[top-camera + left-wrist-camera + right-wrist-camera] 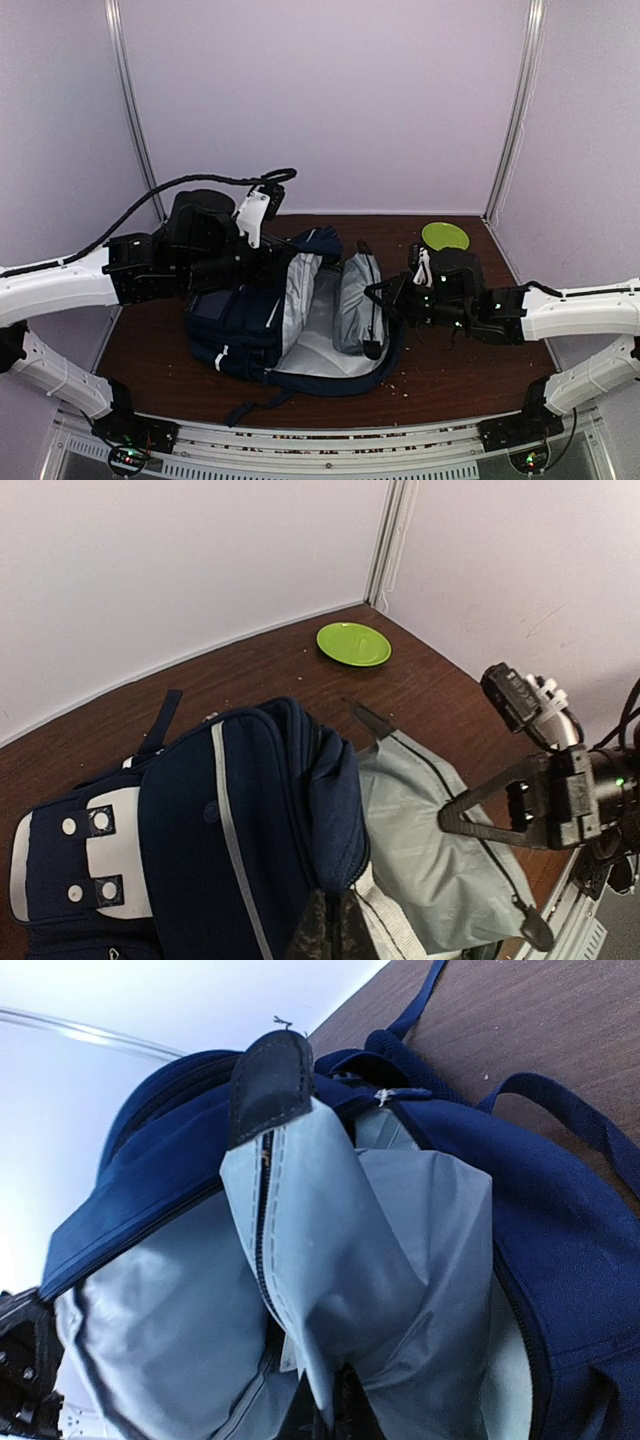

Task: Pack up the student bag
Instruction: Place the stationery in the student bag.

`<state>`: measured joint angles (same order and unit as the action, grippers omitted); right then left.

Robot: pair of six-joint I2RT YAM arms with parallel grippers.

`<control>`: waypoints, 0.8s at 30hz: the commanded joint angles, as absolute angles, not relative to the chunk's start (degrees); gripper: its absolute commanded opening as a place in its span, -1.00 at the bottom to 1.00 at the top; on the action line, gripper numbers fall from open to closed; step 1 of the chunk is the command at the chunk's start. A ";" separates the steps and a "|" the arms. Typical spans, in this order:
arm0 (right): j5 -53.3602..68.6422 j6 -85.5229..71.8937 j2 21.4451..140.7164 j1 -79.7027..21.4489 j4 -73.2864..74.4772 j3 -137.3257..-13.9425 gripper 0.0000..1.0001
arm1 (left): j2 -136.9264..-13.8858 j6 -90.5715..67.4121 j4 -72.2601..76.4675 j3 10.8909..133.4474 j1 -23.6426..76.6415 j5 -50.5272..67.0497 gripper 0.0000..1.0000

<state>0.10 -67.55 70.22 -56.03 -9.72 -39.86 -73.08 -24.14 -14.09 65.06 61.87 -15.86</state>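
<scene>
From above: find the student bag (235, 330) sprawled open at the centre of the tabletop (450, 375), grey lining up, dark straps trailing toward 6 o'clock, with a green plate (445, 236) well apart at 2 o'clock. Note the right gripper (372, 293) reaching in from 3 o'clock and gripping a grey zip pouch. Through the left wrist camera: see the left gripper (330, 932) pinched tight on the navy rim of the bag's opening and lifting it, with the white buckle patch (100, 865) at 8 o'clock and the plate at 12. Through the right wrist camera: see the right gripper clamped on the grey pouch at 6 o'clock, below a zip ending in a dark tab (270, 1075) at 11. Expect soft, floppy, light cloth, sagging wherever unsupported and apt to slip from a shallow pinch. Judge seams, zip edge and trimmed rim the firmer holds, and thin lining the poorer. Hold the left grip steady to leave the mouth open for packing.
</scene>
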 commanded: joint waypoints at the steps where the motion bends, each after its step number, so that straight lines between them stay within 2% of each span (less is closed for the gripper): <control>1: -6.74 -74.12 75.77 -56.90 -23.15 -40.29 -1.00 | -70.37 -25.28 -12.56 67.24 61.44 -17.19 -1.00; 7: -5.49 -76.00 86.49 -59.19 -26.66 -48.32 -1.00 | -70.27 -25.99 -13.13 67.41 61.44 -17.30 -1.00; 11: -4.31 -76.21 90.45 -59.96 -35.35 -49.18 -1.00 | -70.15 -26.02 -13.69 67.67 61.44 -17.39 -1.00; 17: -4.10 -78.57 95.07 -59.72 -30.22 -47.54 -0.99 | -70.18 -25.76 -14.28 67.18 61.44 -17.99 -1.00; 21: -2.62 -76.83 95.50 -59.93 -20.60 -48.75 -0.39 | -70.20 -25.68 -14.11 66.55 61.44 -18.54 -1.00; 24: -2.81 -74.95 93.68 -60.04 -14.86 -48.89 -0.07 | -70.52 -25.42 -14.06 66.66 61.44 -18.62 -1.00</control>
